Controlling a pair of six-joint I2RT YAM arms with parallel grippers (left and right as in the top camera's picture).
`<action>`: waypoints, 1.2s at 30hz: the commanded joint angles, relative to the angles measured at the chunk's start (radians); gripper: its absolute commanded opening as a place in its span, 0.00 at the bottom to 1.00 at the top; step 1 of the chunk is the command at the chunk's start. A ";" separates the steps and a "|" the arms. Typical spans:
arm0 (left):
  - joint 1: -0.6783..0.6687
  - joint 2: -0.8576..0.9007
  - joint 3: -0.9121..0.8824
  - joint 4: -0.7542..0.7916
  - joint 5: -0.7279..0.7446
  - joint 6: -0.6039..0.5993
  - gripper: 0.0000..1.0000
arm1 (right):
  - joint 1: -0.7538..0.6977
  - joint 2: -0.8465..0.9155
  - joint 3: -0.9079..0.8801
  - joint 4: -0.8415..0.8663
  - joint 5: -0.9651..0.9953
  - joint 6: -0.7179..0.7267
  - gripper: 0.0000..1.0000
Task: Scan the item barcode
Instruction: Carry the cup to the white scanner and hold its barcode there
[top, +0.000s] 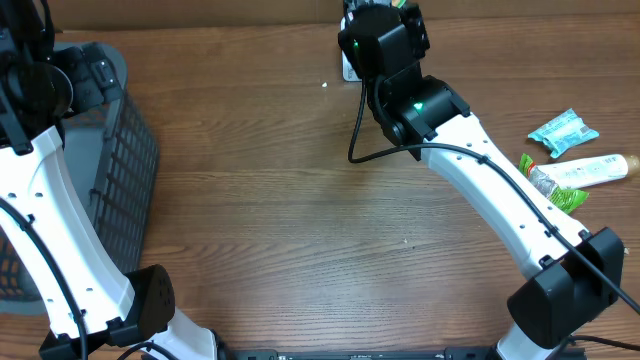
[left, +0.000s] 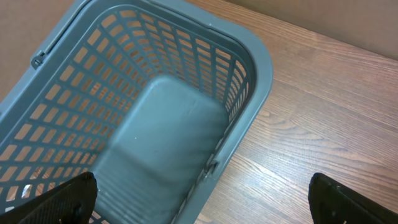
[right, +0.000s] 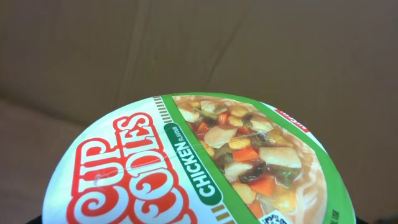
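A Cup Noodles chicken cup (right: 205, 168) fills the right wrist view, its lid facing the camera, with a small square code (right: 273, 219) at the lid's lower edge. No barcode shows. My right gripper (top: 385, 40) is at the table's far edge, closed around the cup, which the arm mostly hides from overhead. A white edge of the cup shows just left of that gripper. My left gripper (left: 202, 186) hangs open and empty over the far end of the grey basket (left: 249, 93).
The grey slatted basket (top: 130, 150) stands at the table's left. At the right edge lie a teal packet (top: 563, 132), a white tube (top: 590, 170) and a green packet (top: 555, 190). A brown cardboard wall (right: 186, 43) rises behind the cup.
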 joint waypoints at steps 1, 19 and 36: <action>-0.002 0.002 0.002 0.002 0.000 0.014 1.00 | -0.003 0.061 0.030 0.119 0.046 -0.222 0.63; -0.002 0.002 0.002 0.002 0.000 0.014 0.99 | -0.051 0.491 0.030 0.818 -0.034 -0.958 0.61; -0.002 0.002 0.002 0.002 0.000 0.014 1.00 | -0.104 0.539 0.030 0.755 -0.238 -0.957 0.60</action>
